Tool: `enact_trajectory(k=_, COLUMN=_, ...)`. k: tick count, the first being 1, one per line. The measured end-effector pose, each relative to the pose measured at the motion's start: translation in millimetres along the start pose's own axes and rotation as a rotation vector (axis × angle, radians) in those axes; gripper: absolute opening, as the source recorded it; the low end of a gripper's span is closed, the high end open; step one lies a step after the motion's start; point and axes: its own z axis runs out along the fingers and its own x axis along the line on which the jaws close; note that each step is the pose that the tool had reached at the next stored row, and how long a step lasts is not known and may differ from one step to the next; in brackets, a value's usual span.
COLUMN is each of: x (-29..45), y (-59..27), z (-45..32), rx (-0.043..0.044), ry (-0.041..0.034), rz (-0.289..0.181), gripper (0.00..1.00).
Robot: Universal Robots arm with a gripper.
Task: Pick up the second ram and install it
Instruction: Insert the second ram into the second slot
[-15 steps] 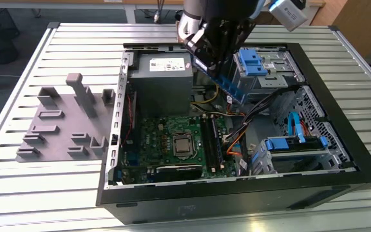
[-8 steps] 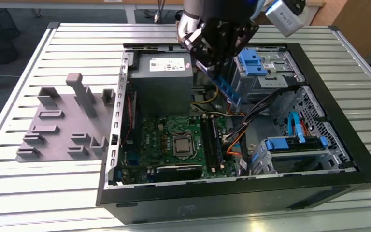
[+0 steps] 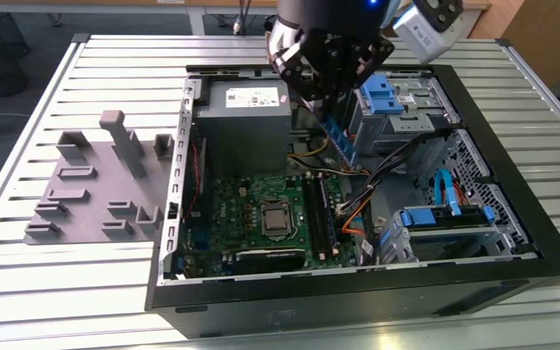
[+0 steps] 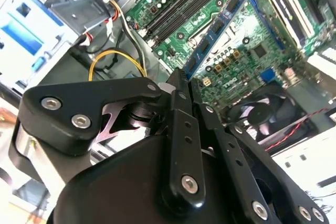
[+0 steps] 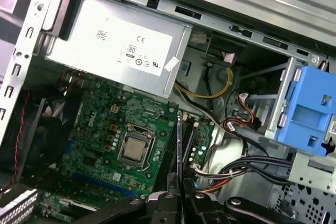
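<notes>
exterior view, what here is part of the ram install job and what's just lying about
Part of the job:
- the second ram, held over the open case
- the pincer, shut on it
- the green motherboard with its black slots

Lying about:
- grey power-supply box
- blue drive brackets
- grey fixture block on the table

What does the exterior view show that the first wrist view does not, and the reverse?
Exterior view alone: most of the slatted table, the whole grey fixture block at this view's left beside the computer case, and the tool from outside, holding the second ram above the case.

First wrist view alone: the processor socket close up, and the ram edge-on above the black slots.

Both: the grey power supply, green motherboard and blue drive bracket.
</notes>
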Motion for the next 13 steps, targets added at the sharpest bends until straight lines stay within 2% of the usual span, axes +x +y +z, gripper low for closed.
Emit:
enact_trajectory(k=9, x=-0.1, y=0.3, z=3.1, rx=0.0032, ry=-0.0014, rz=0.137, gripper=0.14)
enact_trajectory(k=13, x=-1.3, y=0.1, z=4.8, rx=0.0076, ry=-0.0009, rz=0.168, gripper=0.14)
